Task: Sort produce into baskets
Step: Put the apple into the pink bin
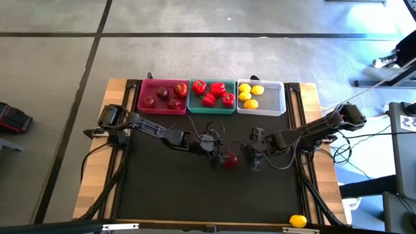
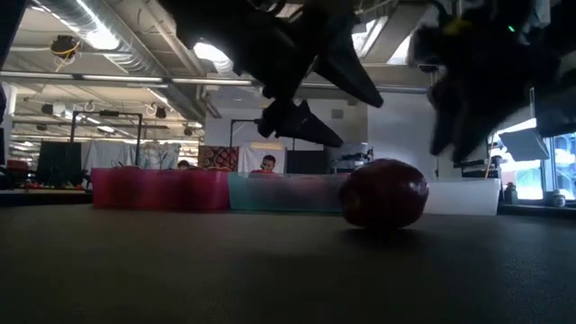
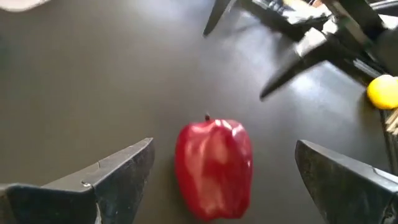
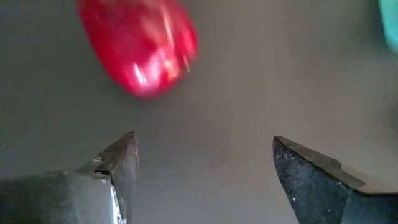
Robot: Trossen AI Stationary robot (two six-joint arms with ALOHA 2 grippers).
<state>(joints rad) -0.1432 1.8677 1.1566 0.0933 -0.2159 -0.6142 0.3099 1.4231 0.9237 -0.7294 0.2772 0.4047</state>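
1. High view: I see a black mat [image 1: 195,195] on a wooden table [image 1: 91,188], standing on a grey tiled floor [image 1: 52,58]. Three baskets sit in a row at the far edge: the pink basket [image 1: 162,109] holds four apples, the teal basket [image 1: 212,109] four peppers, the white basket [image 1: 273,97] four lemons. One loose apple [image 1: 229,160] lies mid-mat between my grippers, and one loose lemon [image 1: 298,221] sits at the near right edge. The left gripper [image 1: 214,151] is just beside the apple; the right gripper [image 1: 255,156] is just on its other side.

2. Low view: the apple [image 2: 384,193] rests on the mat, dark red and glossy, with both arms dark above it. Behind the baskets is an open hall with ceiling lights and a seated person [image 2: 267,164].

3. Left wrist view: my left fingers [image 3: 118,174] stand wide apart, gripping nothing; the apple [image 3: 214,167] lies between them untouched, smooth, stem end away from the camera. The lemon [image 3: 384,91] shows beyond the right arm.

4. Right wrist view: my right fingers [image 4: 121,165] are also spread and empty; the apple [image 4: 140,46] lies ahead of them, apart.
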